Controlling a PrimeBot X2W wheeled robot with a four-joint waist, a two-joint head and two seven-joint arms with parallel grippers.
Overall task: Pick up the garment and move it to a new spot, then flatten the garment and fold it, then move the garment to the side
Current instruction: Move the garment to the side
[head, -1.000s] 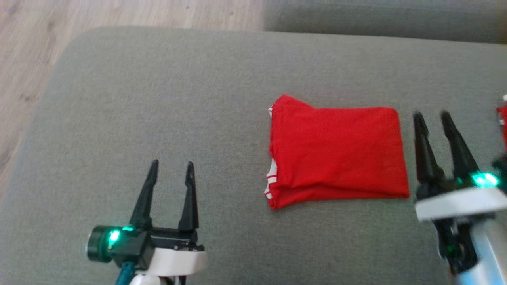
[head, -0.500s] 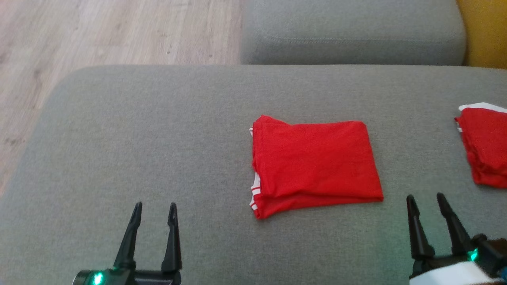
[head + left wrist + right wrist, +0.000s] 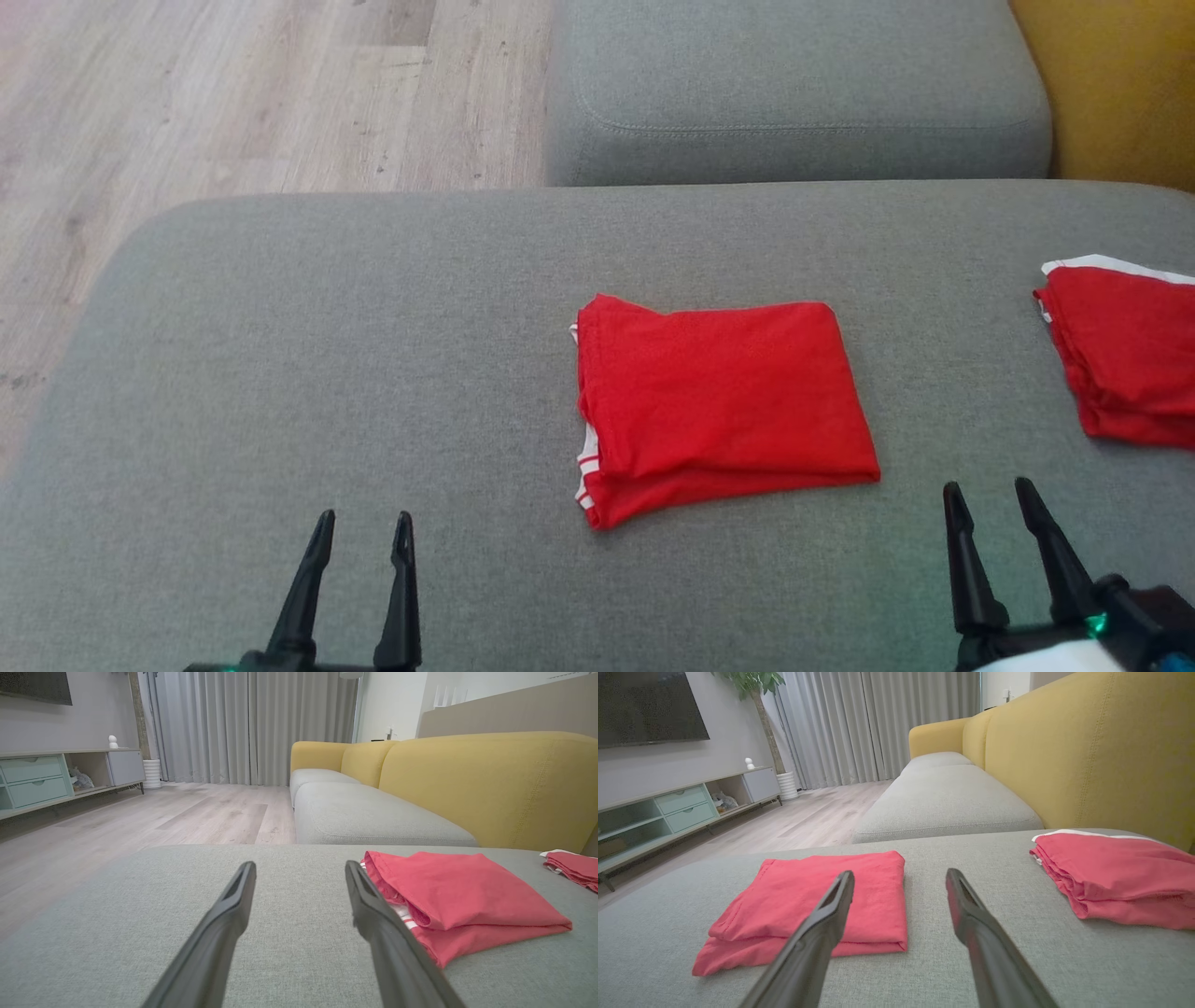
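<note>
Between both open claws, ahead: folded garment, untouched.

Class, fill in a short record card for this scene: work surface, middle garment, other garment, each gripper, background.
Surface: grey sofa cushion
Middle: red garment, folded into a rectangle, lying flat, white trim at its left edge
Right side: second red garment, also folded, apart from the first
Left arm: left gripper open, empty, touching no fabric
Right arm: right gripper open, empty, touching neither garment
Background: wooden floor, yellow sofa back
</note>
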